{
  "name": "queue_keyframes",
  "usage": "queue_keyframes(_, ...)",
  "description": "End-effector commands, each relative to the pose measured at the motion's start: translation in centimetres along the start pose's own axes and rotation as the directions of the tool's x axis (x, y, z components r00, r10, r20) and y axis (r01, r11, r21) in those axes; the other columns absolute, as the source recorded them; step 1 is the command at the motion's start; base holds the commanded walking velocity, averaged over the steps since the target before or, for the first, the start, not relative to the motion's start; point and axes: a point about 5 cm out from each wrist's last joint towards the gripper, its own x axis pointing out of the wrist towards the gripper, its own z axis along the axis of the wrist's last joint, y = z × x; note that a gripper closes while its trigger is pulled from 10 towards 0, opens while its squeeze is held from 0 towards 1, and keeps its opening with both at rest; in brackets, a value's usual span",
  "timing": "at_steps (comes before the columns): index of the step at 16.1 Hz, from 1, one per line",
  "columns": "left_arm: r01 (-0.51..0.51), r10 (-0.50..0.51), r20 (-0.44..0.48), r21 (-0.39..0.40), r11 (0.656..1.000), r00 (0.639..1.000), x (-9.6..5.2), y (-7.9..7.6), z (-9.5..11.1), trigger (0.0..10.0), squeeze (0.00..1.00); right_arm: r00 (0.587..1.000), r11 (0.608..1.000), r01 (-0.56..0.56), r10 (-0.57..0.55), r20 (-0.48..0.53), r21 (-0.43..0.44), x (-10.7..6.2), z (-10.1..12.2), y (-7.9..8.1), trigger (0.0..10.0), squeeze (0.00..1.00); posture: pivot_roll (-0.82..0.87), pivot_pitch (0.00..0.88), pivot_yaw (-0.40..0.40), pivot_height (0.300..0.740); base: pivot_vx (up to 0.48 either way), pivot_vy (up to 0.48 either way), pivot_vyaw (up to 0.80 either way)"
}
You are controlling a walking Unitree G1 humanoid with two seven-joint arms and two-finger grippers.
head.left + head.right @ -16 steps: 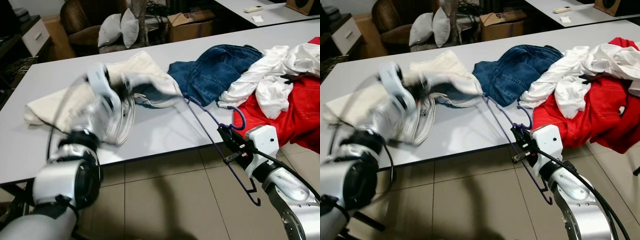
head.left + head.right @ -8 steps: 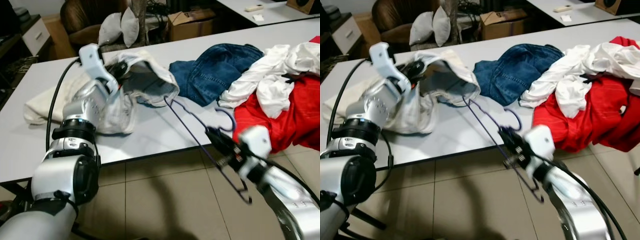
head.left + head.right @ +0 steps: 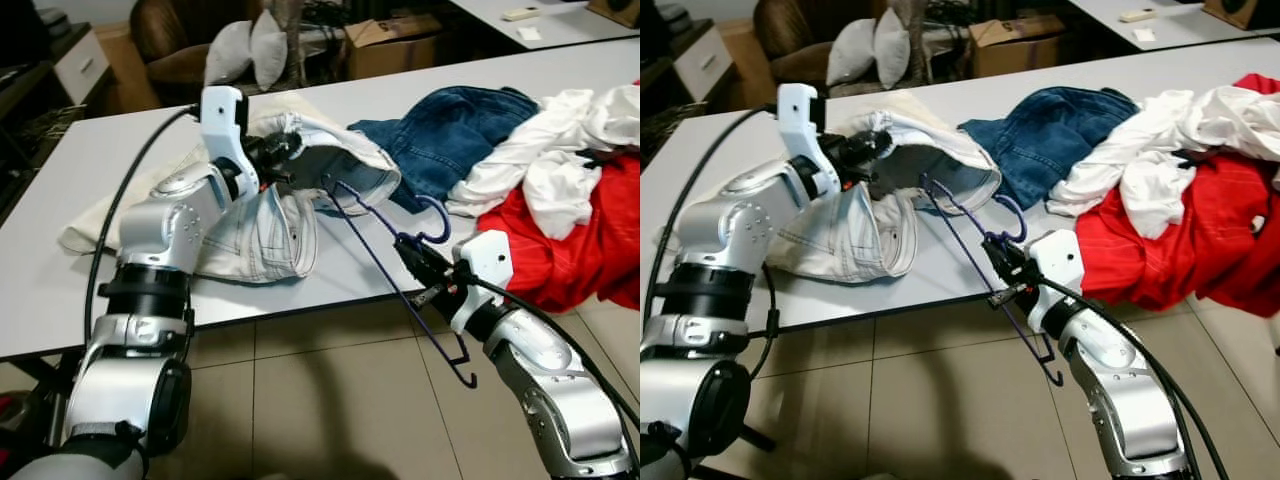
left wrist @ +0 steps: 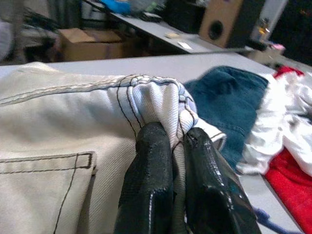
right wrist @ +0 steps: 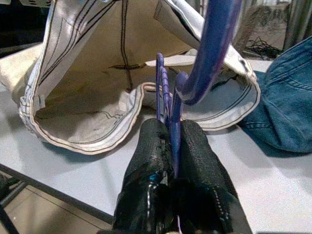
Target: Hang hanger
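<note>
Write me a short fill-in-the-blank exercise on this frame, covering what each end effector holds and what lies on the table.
1. The right end effector is shut on a ____ hanger.
2. The left end effector pinches the waistband of the ____ trousers, lifting it open above the table.
3. The white shirt lies on top of a ____ garment.
4. The blue jeans lie between the trousers and the ____ shirt.

Missing words: purple; cream; red; white

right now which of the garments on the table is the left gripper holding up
The cream trousers: the left gripper pinches their waistband, lifting it open. The blue jeans, white shirt and red garment lie untouched.
</note>
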Motion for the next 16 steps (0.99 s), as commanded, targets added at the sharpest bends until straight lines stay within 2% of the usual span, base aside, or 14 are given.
queue_keyframes(1, -0.104, 0.104, 0.013, -0.016, 0.994, 0.994, -1.0, 1.1, -0.9, 0.0, 0.00, 1.000, 1.000, 0.001, -0.002, 0.019, 0.028, -0.5, 0.0, 0.5, 10.0, 0.00, -0.10, 0.000, 0.126, 0.740, 0.000, 0.000, 0.00)
queue_keyframes(2, -0.150, 0.150, 0.005, -0.018, 0.989, 0.989, -1.5, 1.3, -2.7, 0.0, 0.00, 1.000, 0.999, -0.008, 0.006, 0.029, 0.045, -1.1, -0.1, 1.2, 10.0, 0.00, -0.10, 0.000, 0.125, 0.740, 0.000, 0.000, 0.00)
queue_keyframes(3, -0.156, 0.156, -0.001, -0.021, 0.988, 0.988, -1.8, 1.3, -3.5, 0.0, 0.00, 0.999, 0.999, -0.011, 0.009, 0.033, 0.052, -1.4, -0.2, 1.5, 10.0, 0.00, -0.09, 0.000, 0.125, 0.740, 0.000, 0.000, 0.00)
queue_keyframes(4, -0.222, 0.222, -0.003, 0.033, 0.974, 0.975, -2.8, 1.8, -5.6, 0.0, 0.00, 0.999, 0.997, 0.000, -0.002, 0.032, 0.083, -2.4, -0.5, 2.4, 10.0, 0.00, -0.10, 0.000, 0.125, 0.740, 0.000, 0.000, 0.00)
queue_keyframes(5, -0.241, 0.241, -0.004, 0.032, 0.970, 0.970, -3.1, 1.9, -6.0, 0.0, 0.00, 1.000, 0.996, 0.003, -0.006, 0.029, 0.091, -2.7, -0.6, 2.6, 10.0, 0.00, -0.10, 0.000, 0.125, 0.740, 0.000, 0.000, 0.00)
queue_keyframes(7, -0.271, 0.270, 0.043, 0.013, 0.962, 0.962, -5.0, 1.4, -7.3, 0.0, 0.00, 1.000, 0.992, 0.010, -0.013, 0.019, 0.124, -4.3, -0.8, 3.6, 10.0, 0.00, -0.09, 0.000, 0.122, 0.740, 0.000, 0.000, 0.00)
queue_keyframes(8, -0.302, 0.302, 0.035, 0.004, 0.953, 0.953, -5.8, 1.1, -8.2, 7.2, 0.00, 1.000, 0.991, 0.022, -0.025, 0.020, 0.135, -4.8, -0.8, 3.8, 10.0, 0.00, -0.09, 0.000, 0.115, 0.740, 0.000, 0.000, 0.00)
queue_keyframes(9, -0.315, 0.319, -0.034, 0.080, 0.946, 0.947, -6.5, 0.6, -9.7, 10.0, 0.00, 0.998, 0.986, 0.060, -0.064, 0.021, 0.158, -5.2, -0.7, 3.7, 10.0, 0.00, -0.09, 0.000, 0.106, 0.740, 0.000, 0.000, 0.00)
queue_keyframes(10, -0.298, 0.308, -0.047, 0.147, 0.943, 0.950, -7.3, 0.0, -10.7, 10.0, 0.00, 0.995, 0.983, 0.097, -0.100, 0.012, 0.157, -5.5, -0.7, 3.6, 10.0, 0.00, -0.08, 0.000, 0.095, 0.740, 0.000, 0.000, 0.00)
queue_keyframes(12, -0.283, 0.296, -0.050, 0.186, 0.941, 0.954, -8.3, -1.1, -11.8, 10.0, 0.00, 0.988, 0.974, 0.155, -0.154, -0.017, 0.163, -5.2, -1.0, 3.2, 10.0, 0.00, -0.08, 0.000, 0.083, 0.740, 0.000, 0.000, 0.00)
queue_keyframes(16, -0.275, 0.289, -0.048, 0.189, 0.943, 0.956, -8.2, -1.9, -11.9, 10.0, 0.00, 0.987, 0.979, 0.161, -0.159, -0.020, 0.128, -4.5, -0.7, 2.6, 10.0, 0.00, -0.08, 0.000, 0.075, 0.740, 0.000, 0.000, 0.00)
